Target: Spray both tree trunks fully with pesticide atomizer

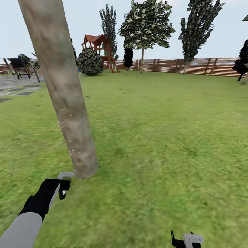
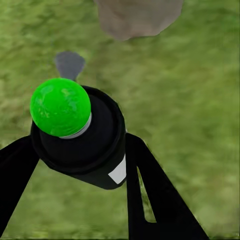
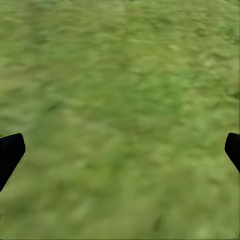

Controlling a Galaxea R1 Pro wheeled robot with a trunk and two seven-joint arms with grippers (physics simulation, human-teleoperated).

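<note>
The pesticide atomizer (image 2: 82,142) sits clamped between the two black fingers of the left gripper (image 2: 80,165), a squat dark bottle with a white label patch (image 2: 118,172) low on its side; no writing can be read on that patch. The round dot on its top (image 2: 60,106) glows green, not red. From the head camera the same left gripper (image 1: 62,187) hangs low over the grass, just beside the foot of the tree trunk (image 1: 60,86), with the bottle itself hard to pick out there.

The trunk is a thick mottled grey-brown column leaning across the view. Tiny white specks of pesticide (image 1: 70,144) dot its lower part, mostly along the side facing the gripper. Its base (image 2: 137,17) shows just ahead of the bottle in the left wrist camera.

The right gripper (image 1: 187,240) is down at the lower edge of the head view; its fingers (image 3: 10,152) stand wide apart over bare lawn (image 3: 120,100), holding nothing.

Further off across the grass stand a slatted wooden fence (image 1: 193,66), a red-roofed play tower (image 1: 100,51), a round dark bush (image 1: 89,62), several leafy trees (image 1: 146,26) and a dark cart (image 1: 20,67) by grey paving (image 1: 15,88).
</note>
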